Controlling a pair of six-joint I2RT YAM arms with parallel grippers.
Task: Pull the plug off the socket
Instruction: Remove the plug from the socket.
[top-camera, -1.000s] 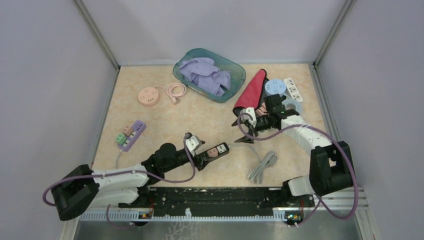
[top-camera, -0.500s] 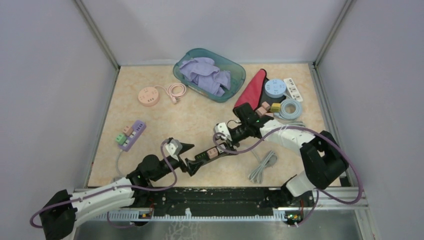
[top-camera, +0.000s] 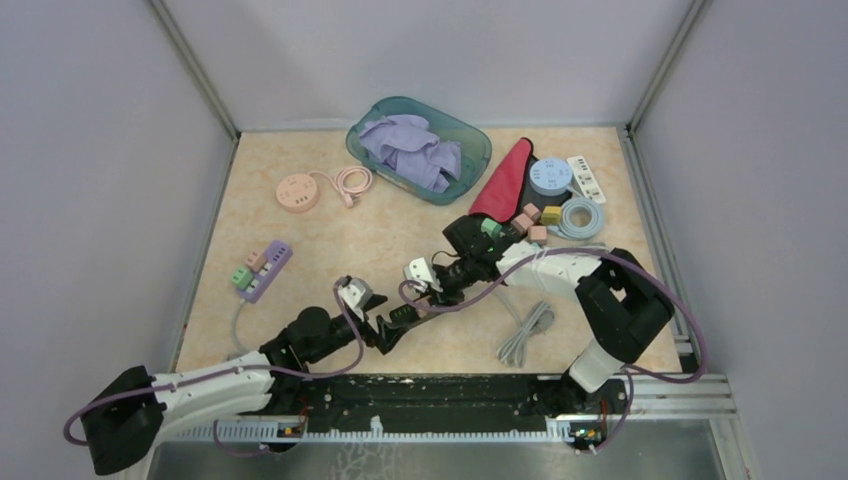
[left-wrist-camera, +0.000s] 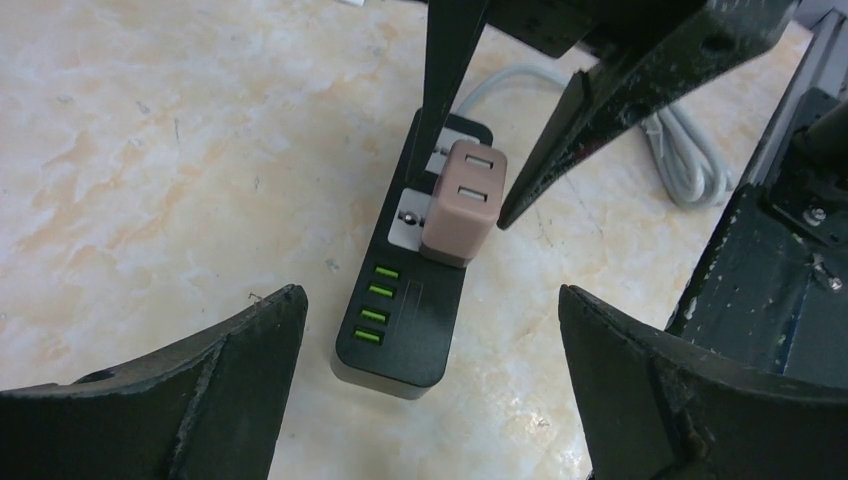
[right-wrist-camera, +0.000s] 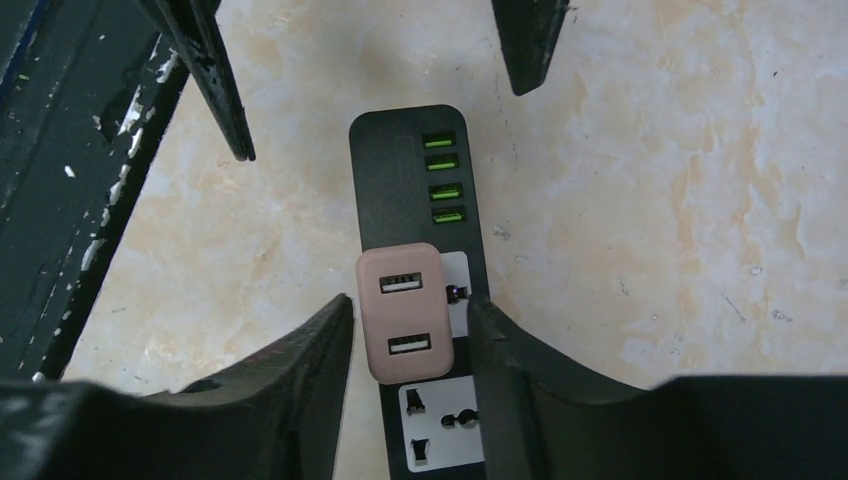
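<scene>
Two-port plug seated; socket end cut off.

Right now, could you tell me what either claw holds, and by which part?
Nothing: the right claw straddles the pink plug, unclamped; the left claw stands open.

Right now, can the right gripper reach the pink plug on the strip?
Probably yes. The right gripper is open, one finger either side of the pink plug; the open left gripper sits at the other end of the black strip.
</scene>
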